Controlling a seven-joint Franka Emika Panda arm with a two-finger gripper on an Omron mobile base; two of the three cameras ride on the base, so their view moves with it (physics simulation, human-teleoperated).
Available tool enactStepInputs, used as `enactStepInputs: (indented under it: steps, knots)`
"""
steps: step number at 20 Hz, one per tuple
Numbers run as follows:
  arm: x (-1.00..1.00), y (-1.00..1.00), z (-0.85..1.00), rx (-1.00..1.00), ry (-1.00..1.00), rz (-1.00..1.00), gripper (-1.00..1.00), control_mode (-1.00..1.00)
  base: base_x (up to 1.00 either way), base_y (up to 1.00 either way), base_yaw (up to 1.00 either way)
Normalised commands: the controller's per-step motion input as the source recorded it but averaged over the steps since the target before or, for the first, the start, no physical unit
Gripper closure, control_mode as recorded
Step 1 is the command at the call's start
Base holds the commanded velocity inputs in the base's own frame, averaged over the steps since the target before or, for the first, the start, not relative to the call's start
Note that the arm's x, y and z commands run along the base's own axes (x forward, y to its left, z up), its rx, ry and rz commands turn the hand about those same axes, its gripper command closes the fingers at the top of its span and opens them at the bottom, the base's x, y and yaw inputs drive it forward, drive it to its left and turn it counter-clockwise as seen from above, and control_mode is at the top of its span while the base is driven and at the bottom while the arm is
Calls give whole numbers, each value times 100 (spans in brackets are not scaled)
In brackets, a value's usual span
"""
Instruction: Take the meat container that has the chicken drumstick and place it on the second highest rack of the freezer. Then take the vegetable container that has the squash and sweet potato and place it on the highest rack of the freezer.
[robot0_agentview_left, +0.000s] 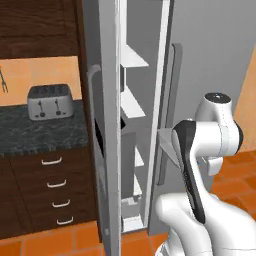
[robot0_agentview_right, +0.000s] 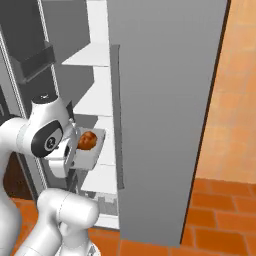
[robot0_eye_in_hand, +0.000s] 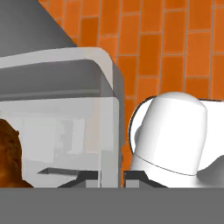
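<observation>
Nearest the hand camera: meat container (robot0_eye_in_hand: 61, 113), a clear rounded tray whose right wall stands between the two dark finger tips at the bottom centre of the hand view.
Contents: chicken drumstick (robot0_eye_in_hand: 9, 153), glossy orange-brown, at the lower left edge of the hand view; in the right base view it shows as a brown lump (robot0_agentview_right: 88, 140) inside the tray (robot0_agentview_right: 96, 150).
Gripper (robot0_eye_in_hand: 111, 176): jaws narrowed to a thin gap, one finger each side of the tray wall, pinching it; in the right base view the hand sits at left centre, against the tray's near side.
Where the tray is: left centre of the right base view, held in front of the freezer's (robot0_agentview_right: 165, 100) white shelves, just left of the closed grey door's bar handle.
Racks: highest rack (robot0_agentview_right: 90, 59) at upper left of the right base view; second highest rack (robot0_agentview_right: 92, 106) below it, just above the held tray.
Open door: grey leaf (robot0_agentview_left: 102, 125) running down the centre of the left base view.
Counter (robot0_agentview_left: 40, 132): dark stone at left of the left base view, carrying a silver toaster (robot0_agentview_left: 50, 101), with drawers (robot0_agentview_left: 55, 187) under it.
Floor: orange tiles (robot0_eye_in_hand: 175, 43) behind the tray in the hand view.
</observation>
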Motion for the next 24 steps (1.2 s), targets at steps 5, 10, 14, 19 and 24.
enactStepInputs:
  steps: [5,10,14,19,24]
  knots:
    - [0,0,0,0,0,0,100,100,11,-11,69]
    - [0,0,0,0,0,0,100,100,25,-34,30]
    - [0,0,0,0,0,0,100,100,-16,-52,6]
    - [0,0,0,0,0,0,100,100,1,-35,-2]
    - [0,0,0,0,0,0,100,100,56,-6,-3]
